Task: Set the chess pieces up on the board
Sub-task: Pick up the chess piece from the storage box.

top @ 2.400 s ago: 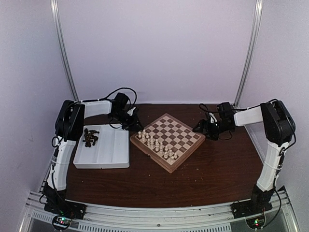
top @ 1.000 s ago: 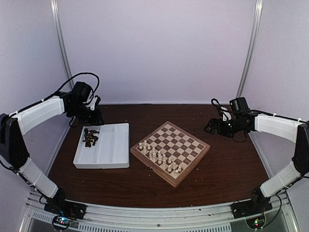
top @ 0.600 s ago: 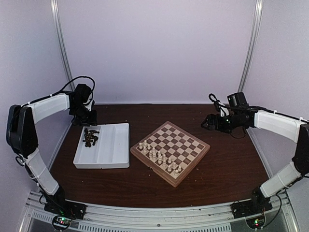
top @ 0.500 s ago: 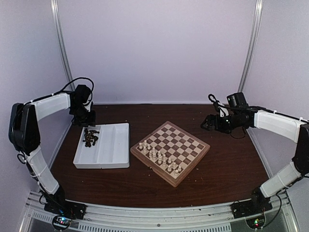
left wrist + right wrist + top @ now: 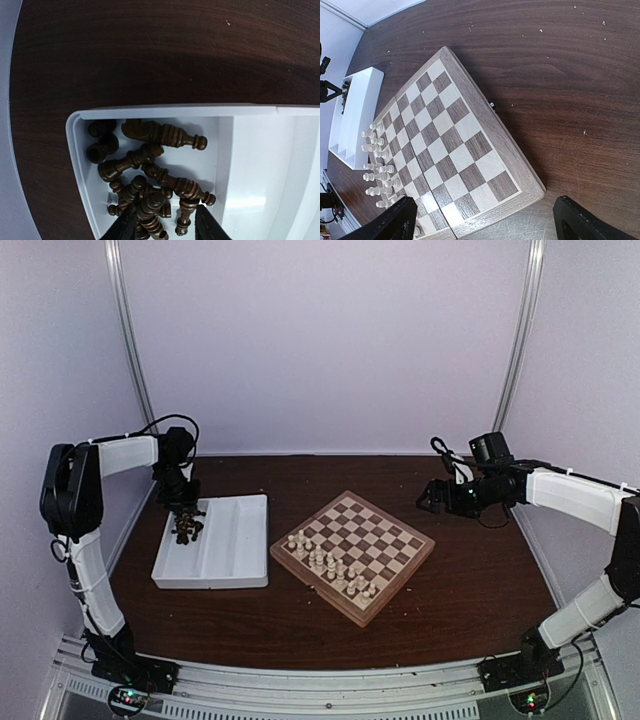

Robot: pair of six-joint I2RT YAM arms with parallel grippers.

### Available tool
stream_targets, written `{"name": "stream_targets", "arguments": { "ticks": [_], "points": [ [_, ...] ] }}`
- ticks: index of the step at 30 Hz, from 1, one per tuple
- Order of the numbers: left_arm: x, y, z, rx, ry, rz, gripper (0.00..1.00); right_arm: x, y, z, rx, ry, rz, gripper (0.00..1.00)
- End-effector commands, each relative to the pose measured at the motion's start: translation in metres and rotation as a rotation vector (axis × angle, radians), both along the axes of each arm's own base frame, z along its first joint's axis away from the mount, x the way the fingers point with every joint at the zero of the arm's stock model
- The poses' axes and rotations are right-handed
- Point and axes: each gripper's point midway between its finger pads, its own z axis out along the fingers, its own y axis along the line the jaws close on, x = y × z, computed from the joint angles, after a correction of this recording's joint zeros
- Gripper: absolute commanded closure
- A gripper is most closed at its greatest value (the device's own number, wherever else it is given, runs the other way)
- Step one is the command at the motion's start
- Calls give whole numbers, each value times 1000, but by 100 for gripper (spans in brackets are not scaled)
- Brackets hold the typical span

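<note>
Many dark chess pieces (image 5: 150,170) lie jumbled in a heap right under the left gripper (image 5: 166,209). Its fingers stand a moderate way apart and straddle the near part of the pile. None of the pieces looks lifted, and whether a finger touches one I cannot tell. Walls crowd this tool: the curved corner wall of the white tray (image 5: 250,150) lies outside one finger and a divider ridge (image 5: 225,165) just outside the other (the heap sits in this end compartment). The right gripper (image 5: 486,198) hangs with its jaws spread wide, gripping nothing, above the dark table (image 5: 560,75) just off one edge of the board (image 5: 455,130). Cream pieces (image 5: 377,170) cluster along the board's side farthest from it, well apart from its fingers
</note>
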Motion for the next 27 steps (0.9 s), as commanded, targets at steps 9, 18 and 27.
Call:
{"name": "stream_targets", "arguments": {
  "ticks": [9, 18, 27],
  "points": [
    [11, 10, -16, 29, 34, -3, 61, 3, 0, 11, -10, -35, -5, 1],
    [6, 14, -20, 44, 53, 11, 79, 3, 1, 10, -8, -32, -7, 1],
    [-1, -3, 26, -32, -95, 1, 85, 1, 8, 13, 4, -32, 14, 1]
  ]
}}
